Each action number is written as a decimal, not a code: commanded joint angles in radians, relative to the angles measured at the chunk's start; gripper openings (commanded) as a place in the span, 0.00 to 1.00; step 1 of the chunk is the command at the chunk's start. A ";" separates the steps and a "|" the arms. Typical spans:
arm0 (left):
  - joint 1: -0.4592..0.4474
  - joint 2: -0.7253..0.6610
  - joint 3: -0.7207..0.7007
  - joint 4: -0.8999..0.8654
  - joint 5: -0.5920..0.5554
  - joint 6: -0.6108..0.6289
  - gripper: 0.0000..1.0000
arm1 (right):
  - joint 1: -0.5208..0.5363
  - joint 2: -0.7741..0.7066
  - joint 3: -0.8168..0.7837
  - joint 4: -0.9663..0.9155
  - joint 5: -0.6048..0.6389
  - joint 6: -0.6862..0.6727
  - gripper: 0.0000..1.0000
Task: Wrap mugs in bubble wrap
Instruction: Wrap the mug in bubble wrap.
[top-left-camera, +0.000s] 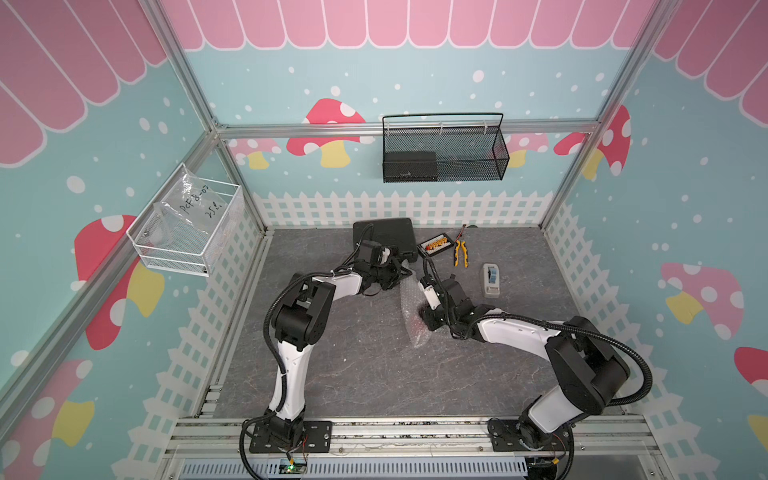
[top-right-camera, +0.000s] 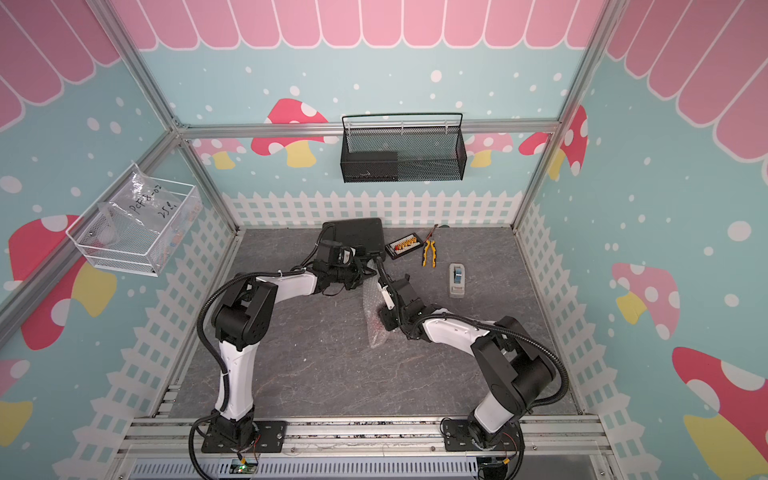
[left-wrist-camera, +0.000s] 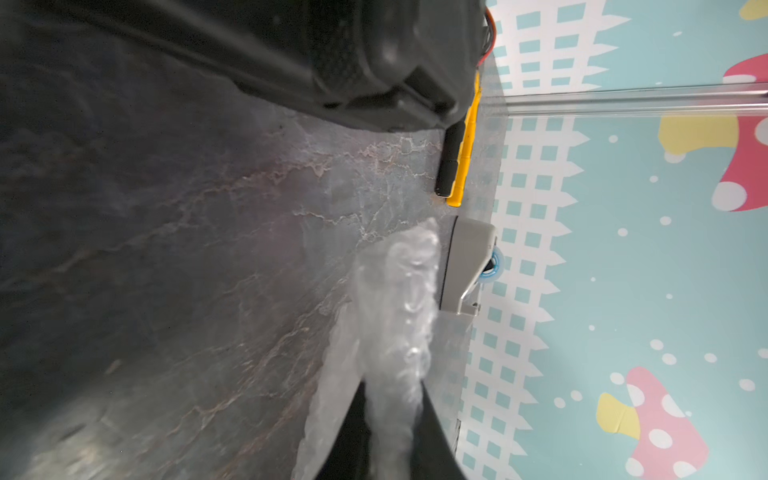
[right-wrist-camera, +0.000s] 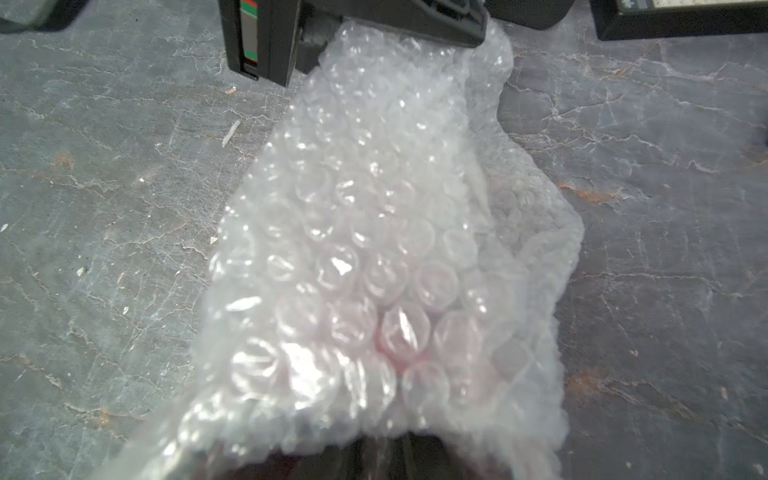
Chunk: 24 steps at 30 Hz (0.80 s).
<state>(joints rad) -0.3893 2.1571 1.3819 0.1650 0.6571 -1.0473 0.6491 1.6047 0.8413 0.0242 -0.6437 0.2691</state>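
The bubble wrap (top-left-camera: 409, 305) lies bunched in a long bundle at mid-table, in both top views. The red mug (top-left-camera: 419, 328) shows only as a reddish patch through the wrap, and as a pink tint (right-wrist-camera: 399, 345) in the right wrist view. My left gripper (left-wrist-camera: 392, 415) is shut on the far end of the wrap, a twisted strip pinched between its two dark fingers. My right gripper (top-left-camera: 428, 320) sits at the near part of the bundle beside the mug. Its jaws are mostly draped by the wrap (right-wrist-camera: 374, 232) and stand close together on a fold of it.
A black case (top-left-camera: 384, 237) lies at the back, just behind my left gripper. To its right are a small parts tray (top-left-camera: 436, 246), yellow pliers (top-left-camera: 460, 253) and a grey tape dispenser (top-left-camera: 491, 280). A black mesh basket (top-left-camera: 444, 153) and a white basket (top-left-camera: 187, 224) hang on the walls.
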 joint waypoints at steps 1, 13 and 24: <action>-0.004 -0.118 -0.064 0.145 0.010 0.047 0.00 | 0.006 0.072 -0.024 -0.127 0.020 -0.031 0.18; -0.095 -0.362 -0.365 0.133 0.013 0.379 0.03 | 0.005 0.101 0.038 -0.124 -0.024 0.009 0.19; -0.123 -0.533 -0.585 0.171 -0.133 0.482 0.11 | 0.004 0.119 0.113 -0.142 -0.080 0.035 0.19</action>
<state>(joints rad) -0.5091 1.6711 0.8391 0.2974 0.5674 -0.6136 0.6491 1.6844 0.9417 -0.0612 -0.7139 0.2882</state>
